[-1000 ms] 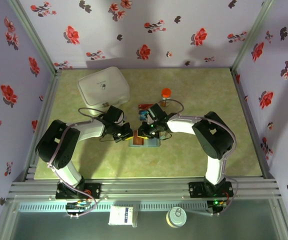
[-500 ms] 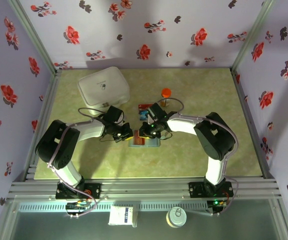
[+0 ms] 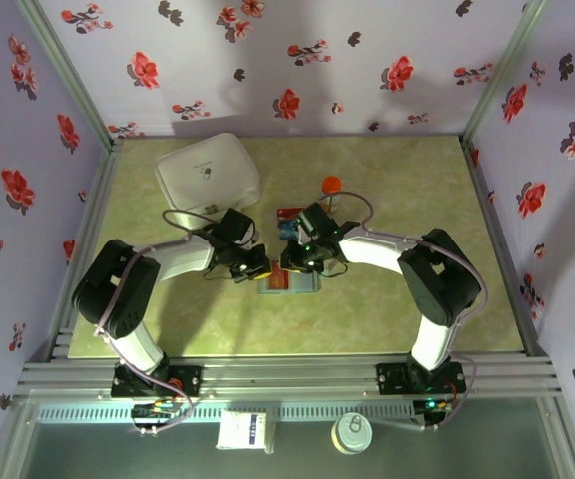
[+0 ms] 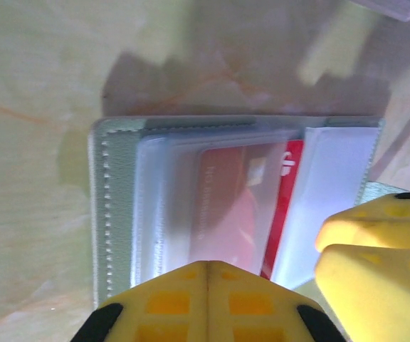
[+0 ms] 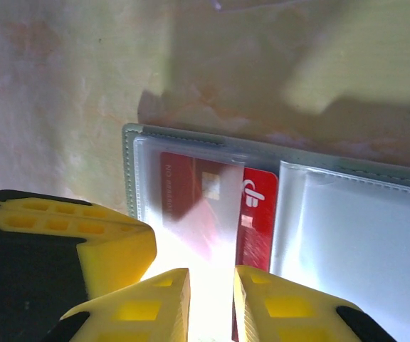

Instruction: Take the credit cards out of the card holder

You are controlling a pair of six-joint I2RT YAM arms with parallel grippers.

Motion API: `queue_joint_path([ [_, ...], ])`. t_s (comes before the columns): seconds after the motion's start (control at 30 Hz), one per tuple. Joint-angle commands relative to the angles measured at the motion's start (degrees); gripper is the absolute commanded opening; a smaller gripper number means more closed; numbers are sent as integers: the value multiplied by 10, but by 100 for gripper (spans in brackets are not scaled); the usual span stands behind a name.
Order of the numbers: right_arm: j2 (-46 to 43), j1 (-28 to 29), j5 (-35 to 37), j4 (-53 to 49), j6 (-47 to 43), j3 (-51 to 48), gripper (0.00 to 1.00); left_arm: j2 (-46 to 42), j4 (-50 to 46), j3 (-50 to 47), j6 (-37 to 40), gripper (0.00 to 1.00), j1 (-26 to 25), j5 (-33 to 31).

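Note:
The card holder (image 3: 292, 282) lies open on the mat, its grey-green stitched edge (image 4: 109, 206) on the left and clear sleeves across it. A red credit card (image 4: 280, 206) sits in a sleeve with one edge strip sticking out (image 5: 258, 214). My left gripper (image 4: 208, 267) is shut, its tips resting on the sleeve's near edge (image 3: 256, 267). My right gripper (image 5: 212, 285) stands just beside it (image 3: 292, 261), jaws a narrow gap apart over the sleeved card, with glare in the gap. Two more credit cards, red (image 3: 289, 213) and blue-teal (image 3: 286, 230), lie on the mat behind.
An orange-capped bottle (image 3: 330, 190) stands just behind the right arm's wrist. A big white lidded case (image 3: 208, 172) sits at the back left. Patterned walls close off the mat on three sides.
The right arm's elbow has swung a little to the right. Both grippers have stayed on the card holder, and the left one has stayed shut.

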Motion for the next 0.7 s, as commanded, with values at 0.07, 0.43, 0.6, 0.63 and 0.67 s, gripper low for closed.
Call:
queue_joint_path([
  [0.07, 8, -4, -3, -8, 1, -5, 25, 8, -39, 11, 22, 0, -3, -26],
  [0.43, 33, -5, -1, -18, 3, -4, 26, 29, -27, 8, 17, 0, -6, -21],
  [0.6, 39, -6, -6, -21, 1, -2, 26, 23, -33, 12, 15, 0, -6, -24],
  [0.63, 37, -6, -5, -20, 2, -3, 26, 19, -36, 13, 15, 0, -6, -24],
  [0.67, 36, -6, -6, -19, 3, -3, 26, 13, -37, 15, 15, 0, -7, -24],
])
